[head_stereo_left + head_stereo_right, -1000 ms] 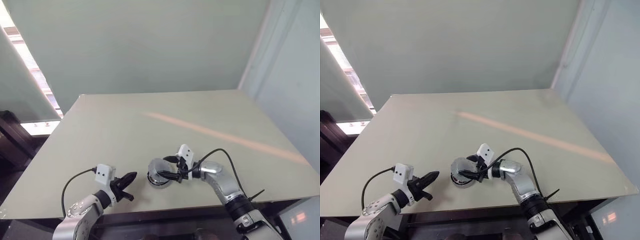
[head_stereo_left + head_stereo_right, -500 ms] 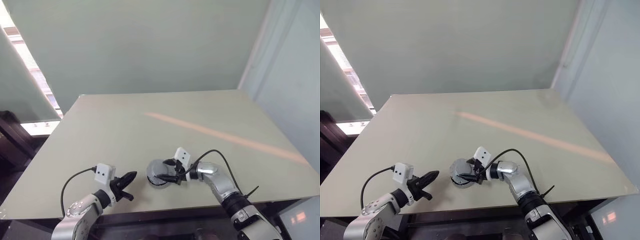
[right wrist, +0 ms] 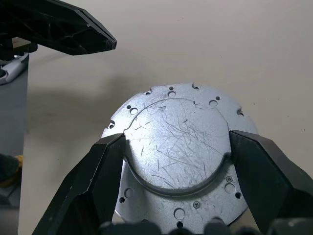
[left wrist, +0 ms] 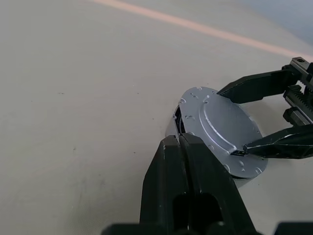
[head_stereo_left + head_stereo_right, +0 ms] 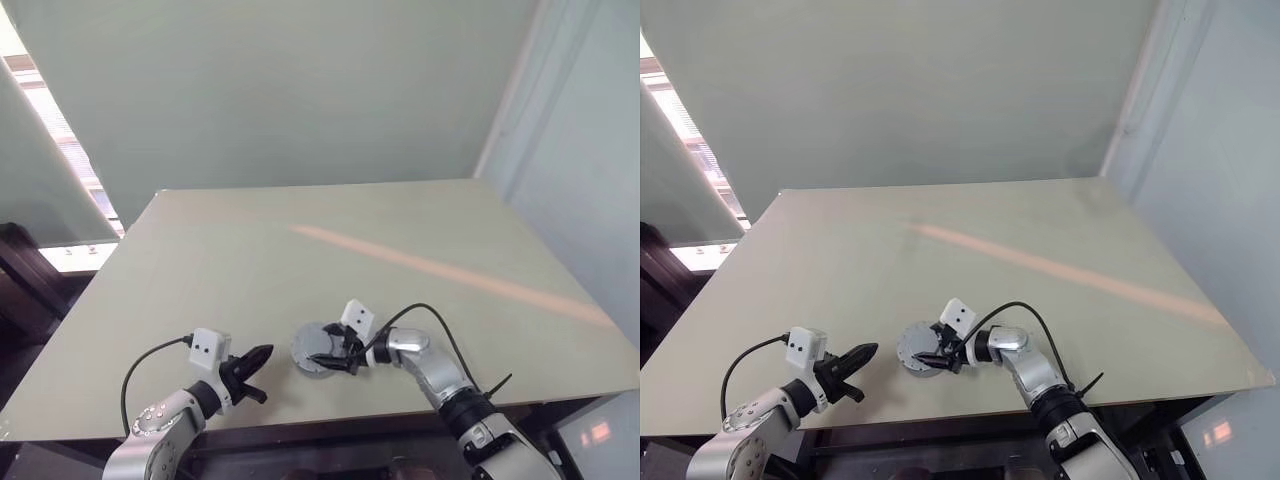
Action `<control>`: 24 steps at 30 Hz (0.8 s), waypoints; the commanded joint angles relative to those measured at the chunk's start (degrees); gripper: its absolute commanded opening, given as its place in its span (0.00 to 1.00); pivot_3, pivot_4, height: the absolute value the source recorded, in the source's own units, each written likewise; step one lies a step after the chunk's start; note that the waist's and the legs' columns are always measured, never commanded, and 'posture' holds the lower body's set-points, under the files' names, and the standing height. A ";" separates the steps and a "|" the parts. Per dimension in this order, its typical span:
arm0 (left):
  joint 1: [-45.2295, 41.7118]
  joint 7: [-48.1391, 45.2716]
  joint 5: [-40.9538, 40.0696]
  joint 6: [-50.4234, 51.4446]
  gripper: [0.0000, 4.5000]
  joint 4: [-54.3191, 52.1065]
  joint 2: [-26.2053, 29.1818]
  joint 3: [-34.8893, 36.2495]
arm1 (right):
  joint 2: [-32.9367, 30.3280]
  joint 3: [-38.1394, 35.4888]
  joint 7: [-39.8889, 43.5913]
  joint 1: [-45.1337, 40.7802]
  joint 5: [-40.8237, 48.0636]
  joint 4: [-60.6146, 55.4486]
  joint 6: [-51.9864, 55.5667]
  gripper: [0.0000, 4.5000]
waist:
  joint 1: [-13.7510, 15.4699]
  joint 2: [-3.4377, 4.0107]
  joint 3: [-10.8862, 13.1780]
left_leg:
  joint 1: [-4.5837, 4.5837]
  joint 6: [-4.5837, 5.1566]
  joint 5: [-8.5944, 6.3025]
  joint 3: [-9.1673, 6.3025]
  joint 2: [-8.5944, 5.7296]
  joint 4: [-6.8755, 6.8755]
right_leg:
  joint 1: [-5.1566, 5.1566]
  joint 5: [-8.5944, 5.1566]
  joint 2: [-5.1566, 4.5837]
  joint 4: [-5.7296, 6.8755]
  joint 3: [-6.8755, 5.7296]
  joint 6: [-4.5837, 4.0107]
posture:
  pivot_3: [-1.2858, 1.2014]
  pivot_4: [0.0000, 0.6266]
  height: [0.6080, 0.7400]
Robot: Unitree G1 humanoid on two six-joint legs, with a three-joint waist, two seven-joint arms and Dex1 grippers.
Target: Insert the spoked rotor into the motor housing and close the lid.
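Left eye view: the lid (image 5: 312, 348) sits on the motor housing on the desk (image 5: 400, 230) near its front edge, between your two grippers. The right gripper (image 5: 333, 352) reaches over it from the right. The left gripper (image 5: 256, 358) hovers just beside it on the left, apart from it.

Left wrist view: your left fingers (image 4: 186, 166) are pressed together and hold nothing. Just past their tips sits the lid, a silver face with a raised round centre, small holes round its flat rim and a dark edge underneath. It looks a little tilted, with a dark gap under the rim on the nearer side. One right finger lies on the rim and the other reaches round the far side.

Right wrist view: your right fingers (image 3: 98, 181) are spread wide and bear on the two sides of the scratched raised centre, so they seem to have hold of the lid.

My judgement: you are in the closing step, the lid on but perhaps not seated flush. Whether the rotor is already inside you cannot tell, as the lid covers what is below. What is left is to press it level and let go
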 commanded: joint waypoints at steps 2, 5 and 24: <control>-1.07 -0.22 -0.04 -0.72 0.00 -2.05 0.58 -0.36 | 0.12 1.18 0.26 0.52 -0.62 -2.91 0.64 0.81 | -0.01 0.00 0.00 | 0.00 0.00 0.00 0.00 0.00 -0.01 | 0.00 0.00 0.00 0.00 0.00 0.00 | 0.52 0.00 1.00; -1.27 -0.27 0.05 -0.78 0.00 -1.80 0.60 -0.47 | 0.57 0.83 -1.64 1.27 -0.96 -3.74 1.20 0.81 | -0.01 0.00 0.00 | 0.02 0.00 0.00 0.01 0.00 -0.01 | 0.00 0.00 0.00 0.00 0.01 0.00 | 0.52 0.00 1.00; -1.56 -0.09 0.41 -1.74 0.00 -1.08 0.59 -0.70 | -0.01 1.29 -3.88 0.92 -2.34 -6.58 4.04 1.00 | 0.01 0.00 0.00 | 0.08 0.00 0.00 0.01 0.00 0.01 | 0.08 -0.01 0.00 0.02 0.01 -0.02 | 0.52 0.00 1.00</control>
